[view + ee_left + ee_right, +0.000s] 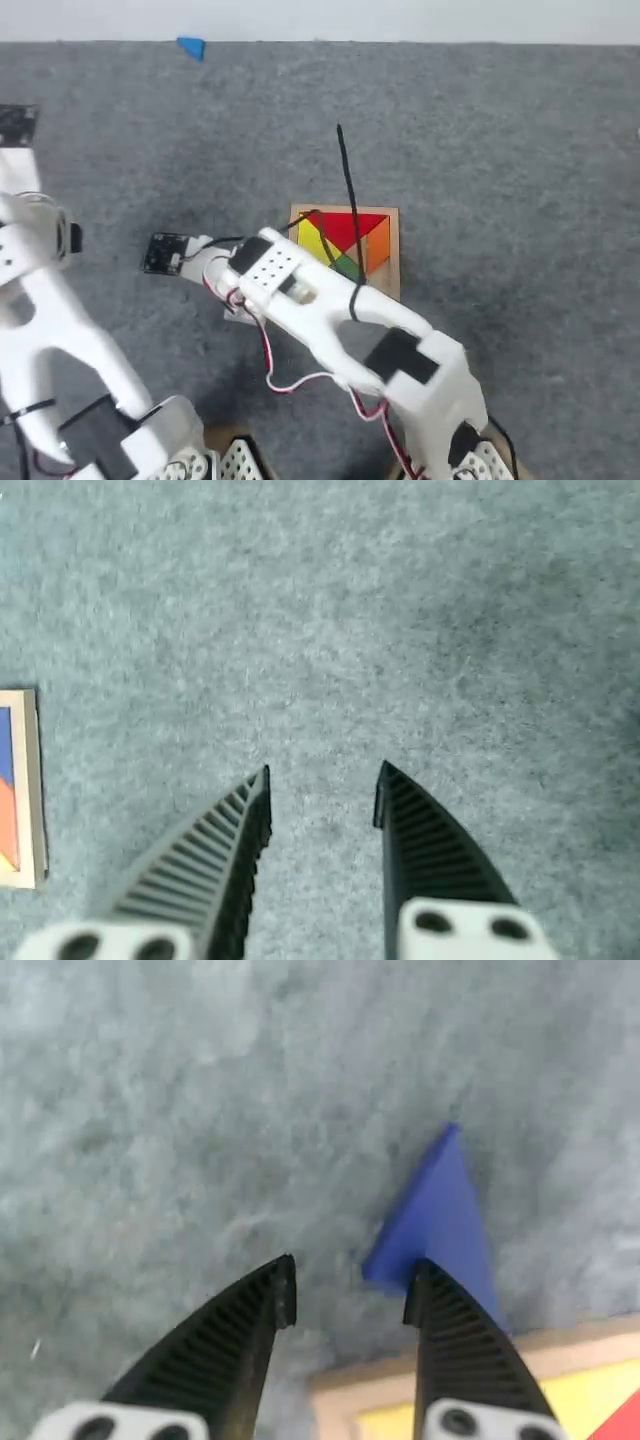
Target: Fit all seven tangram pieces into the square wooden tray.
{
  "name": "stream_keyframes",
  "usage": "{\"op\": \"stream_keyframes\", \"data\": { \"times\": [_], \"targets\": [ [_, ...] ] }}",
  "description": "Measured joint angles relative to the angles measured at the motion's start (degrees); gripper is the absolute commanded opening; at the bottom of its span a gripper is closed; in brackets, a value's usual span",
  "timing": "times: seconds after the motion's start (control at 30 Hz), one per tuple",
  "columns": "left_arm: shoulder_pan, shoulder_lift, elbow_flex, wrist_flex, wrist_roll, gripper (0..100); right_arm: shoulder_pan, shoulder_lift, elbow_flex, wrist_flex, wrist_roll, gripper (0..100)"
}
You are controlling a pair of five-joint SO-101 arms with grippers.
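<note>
The square wooden tray [384, 216] sits mid-table holding red [345, 230], yellow [312, 240], green [347, 266] and orange [377, 250] pieces. A blue triangle [440, 1215] lies flat on the grey mat just outside the tray's rim [370, 1378]. My right gripper [350, 1282] hangs open over the triangle's corner, one fingertip [420, 1285] above its edge and the other over bare mat. The right arm [330, 310] covers the tray's near-left corner. Over bare mat, my left gripper [322, 778] is open and holds nothing; another tray's edge [38, 780] lies off to its side.
Grey mat covers the whole table [500, 150]. A small blue object [190, 47] lies at the mat's far edge. The left arm [50, 310] stands at the left side. A black cable [348, 190] rises over the tray.
</note>
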Motion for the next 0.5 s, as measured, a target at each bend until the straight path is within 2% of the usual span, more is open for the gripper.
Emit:
{"op": "stream_keyframes", "data": {
  "times": [0.27,0.5],
  "targets": [
    [-2.02,0.00,0.00,0.00,-1.85,17,2.37,9.58,-13.98,6.07,0.09,19.5],
    [-2.20,0.00,0.00,0.00,-1.85,17,5.80,12.04,-16.00,9.67,0.62,19.4]
  ]
}}
